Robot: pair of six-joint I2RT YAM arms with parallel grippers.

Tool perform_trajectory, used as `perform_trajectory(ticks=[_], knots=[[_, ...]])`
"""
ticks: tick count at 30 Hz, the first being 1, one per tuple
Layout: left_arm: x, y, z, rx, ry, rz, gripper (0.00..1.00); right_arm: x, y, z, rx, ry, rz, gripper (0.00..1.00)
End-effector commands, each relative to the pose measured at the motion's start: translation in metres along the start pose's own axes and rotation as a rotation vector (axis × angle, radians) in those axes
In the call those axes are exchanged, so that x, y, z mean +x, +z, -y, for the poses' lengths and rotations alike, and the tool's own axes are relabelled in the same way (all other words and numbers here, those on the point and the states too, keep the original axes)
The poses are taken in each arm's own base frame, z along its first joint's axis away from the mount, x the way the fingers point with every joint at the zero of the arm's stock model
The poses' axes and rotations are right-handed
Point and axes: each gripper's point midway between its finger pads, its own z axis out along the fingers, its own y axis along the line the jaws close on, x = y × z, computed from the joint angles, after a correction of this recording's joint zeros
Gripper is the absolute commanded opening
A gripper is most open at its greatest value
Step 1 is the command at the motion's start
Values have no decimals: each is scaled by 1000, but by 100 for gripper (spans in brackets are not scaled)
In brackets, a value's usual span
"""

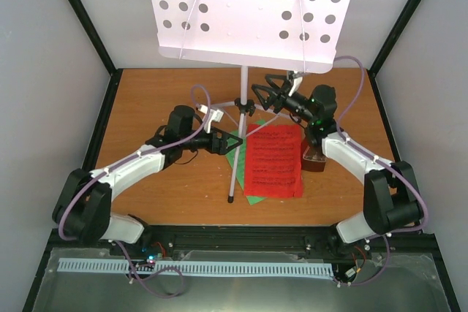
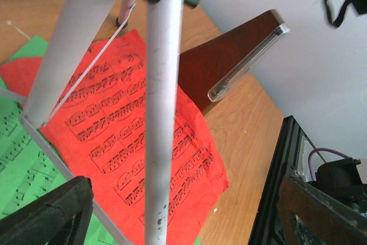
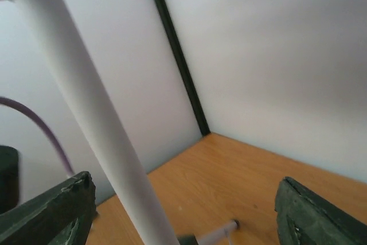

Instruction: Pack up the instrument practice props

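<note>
The silver tripod stand [image 1: 241, 85] stands at the table's centre, its perforated tray [image 1: 252, 12] high up. The red music sheet [image 1: 273, 160] lies on the green sheet [image 1: 253, 196] beside the front leg. The dark-brown metronome [image 1: 314, 158] sits at the red sheet's right edge. My left gripper [image 1: 225, 142] is open with the front leg [image 2: 157, 142] between its jaws; the left wrist view also shows the red sheet [image 2: 109, 136], green sheet [image 2: 23, 164] and metronome [image 2: 229, 67]. My right gripper [image 1: 268, 93] is open just short of the stand's pole [image 3: 97, 119].
The wooden table [image 1: 161, 100] is enclosed by grey walls with black corner posts [image 1: 80, 12]. A black rail and a white slotted strip [image 1: 197, 267] run along the near edge. The stand's other legs spread to the sides [image 3: 218, 233].
</note>
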Motion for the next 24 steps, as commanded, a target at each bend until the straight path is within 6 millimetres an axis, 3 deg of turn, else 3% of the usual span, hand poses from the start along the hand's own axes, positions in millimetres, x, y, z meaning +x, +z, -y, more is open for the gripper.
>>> perform_trajectory(ticks=[1, 6, 11, 14, 17, 24], knots=[[-13, 7, 15, 72, 61, 2, 85, -35, 14, -43, -198, -88, 65, 84], [-9, 19, 11, 99, 56, -29, 66, -58, 19, -52, -234, -122, 153, 72], [-14, 22, 11, 106, 82, -26, 52, -75, 32, -59, -283, -142, 152, 70], [-14, 24, 9, 106, 101, -29, 46, -83, 38, -63, -304, -159, 152, 68], [-14, 25, 5, 87, 131, -21, 43, -89, 46, -65, -325, -180, 124, 61], [-8, 33, -2, 99, 119, -42, 37, -85, 55, -72, -380, -218, 10, 56]])
